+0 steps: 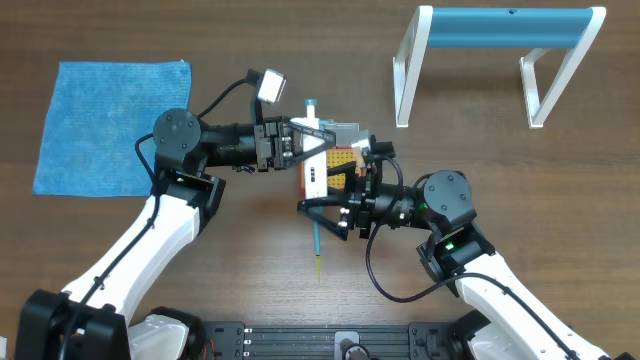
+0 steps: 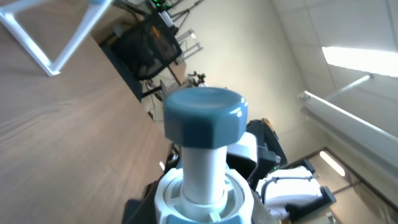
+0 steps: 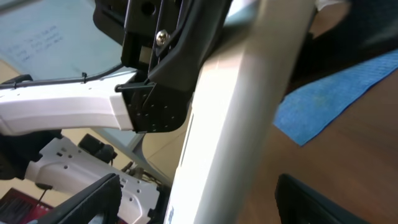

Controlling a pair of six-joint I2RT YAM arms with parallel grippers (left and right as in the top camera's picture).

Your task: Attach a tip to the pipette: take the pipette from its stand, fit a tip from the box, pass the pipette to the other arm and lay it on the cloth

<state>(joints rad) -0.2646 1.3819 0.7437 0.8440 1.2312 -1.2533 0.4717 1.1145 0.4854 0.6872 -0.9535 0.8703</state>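
Observation:
The white pipette (image 1: pixel 313 176) hangs above the table's middle, its blue plunger cap (image 2: pixel 205 121) toward the far side and a yellow tip (image 1: pixel 318 266) toward the near edge. My left gripper (image 1: pixel 298 140) is shut on the pipette's upper body. My right gripper (image 1: pixel 322 212) is open, its fingers (image 3: pixel 93 200) spread on either side of the pipette's lower body (image 3: pixel 242 112) without closing on it. The left gripper's black jaw block (image 3: pixel 155 74) sits close by in the right wrist view. The blue cloth (image 1: pixel 110 125) lies flat at the far left.
The tip box (image 1: pixel 346 158) with yellow tips stands beneath the two grippers. The white pipette stand (image 1: pixel 500 40) with a blue bar is at the far right. The left arm overlaps the cloth's right edge in the top view.

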